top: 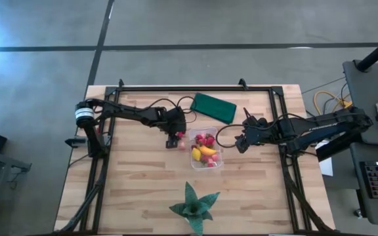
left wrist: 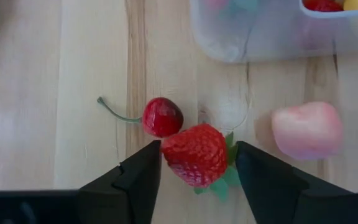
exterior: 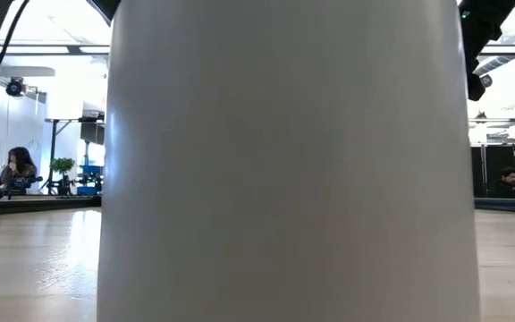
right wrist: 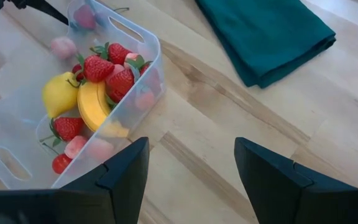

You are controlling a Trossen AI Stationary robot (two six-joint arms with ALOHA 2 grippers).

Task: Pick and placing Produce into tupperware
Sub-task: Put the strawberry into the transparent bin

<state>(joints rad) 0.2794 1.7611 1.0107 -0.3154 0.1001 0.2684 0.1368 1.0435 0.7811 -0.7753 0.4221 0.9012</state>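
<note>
From above we saw the small clear plastic tub (top: 207, 156) at the table's (top: 136, 190) centre with red berries and a yellow banana (top: 207, 150) inside, the left gripper (top: 174, 139) just beside it. Its wrist view showed parted fingers (left wrist: 138, 180) around a red toy strawberry (left wrist: 194, 154), touching one side only, beside a red cherry (left wrist: 162, 117) and a pink piece (left wrist: 307, 129). On the right wrist view, the right gripper (right wrist: 191, 180) was released, empty, near the tub and a dark green folded cloth (right wrist: 266, 34).

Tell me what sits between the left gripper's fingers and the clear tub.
In the left wrist view, a strawberry sits between the left gripper's fingers. A cherry and a pink piece lie on bare wood before the tub.
</note>
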